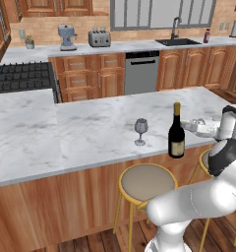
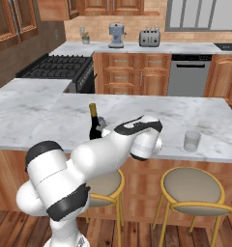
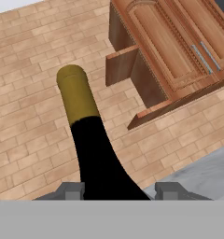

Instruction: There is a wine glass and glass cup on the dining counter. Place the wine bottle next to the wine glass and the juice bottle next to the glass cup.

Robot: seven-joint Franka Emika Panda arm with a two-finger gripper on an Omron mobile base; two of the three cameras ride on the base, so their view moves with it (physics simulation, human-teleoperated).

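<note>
The robot's arm (image 2: 89,159) is made of thick, rounded white segments with a smooth, glossy finish. Dark, nearly black bands ring the joints, curving around the elbow and shoulder sections like collars. The casing carries no visible cables, screws or markings. The gripper (image 3: 119,191) ends in two small, blocky dark grey fingertips (image 3: 72,190) with squared edges
</note>
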